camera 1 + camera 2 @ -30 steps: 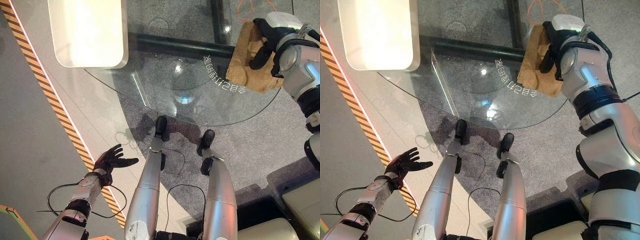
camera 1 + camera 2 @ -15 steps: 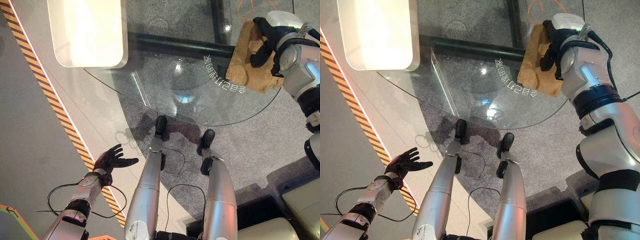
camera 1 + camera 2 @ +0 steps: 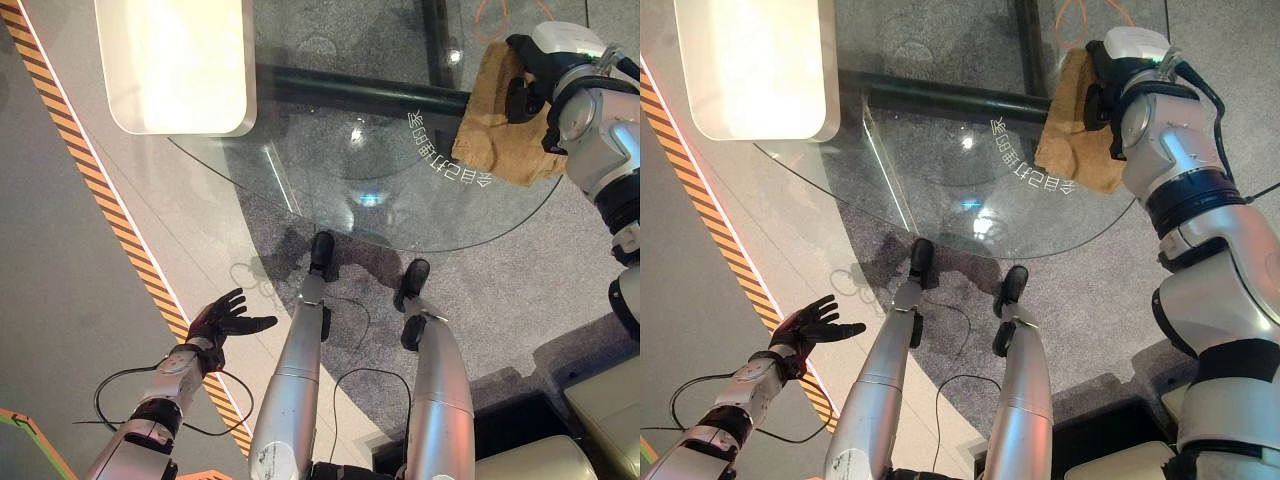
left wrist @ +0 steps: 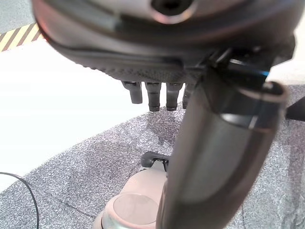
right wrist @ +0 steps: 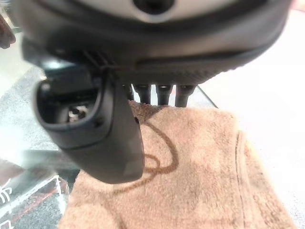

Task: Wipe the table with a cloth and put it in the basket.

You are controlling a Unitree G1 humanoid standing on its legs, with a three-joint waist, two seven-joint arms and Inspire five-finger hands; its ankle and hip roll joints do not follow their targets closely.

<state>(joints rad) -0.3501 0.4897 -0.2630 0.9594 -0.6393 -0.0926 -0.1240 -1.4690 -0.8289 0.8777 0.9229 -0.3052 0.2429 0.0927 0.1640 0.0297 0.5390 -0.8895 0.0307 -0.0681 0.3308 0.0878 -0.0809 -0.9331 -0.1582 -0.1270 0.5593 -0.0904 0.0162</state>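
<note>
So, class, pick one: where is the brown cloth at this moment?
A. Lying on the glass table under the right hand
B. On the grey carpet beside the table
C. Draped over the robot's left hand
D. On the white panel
A: the brown cloth lies on the glass table with the right hand resting on top of it.

One tan cloth (image 3: 497, 125) lies on one round glass table (image 3: 300, 170); two dark hands, left (image 3: 226, 320) and right (image 3: 528, 80), and one white rounded slab (image 3: 175, 65).
</note>
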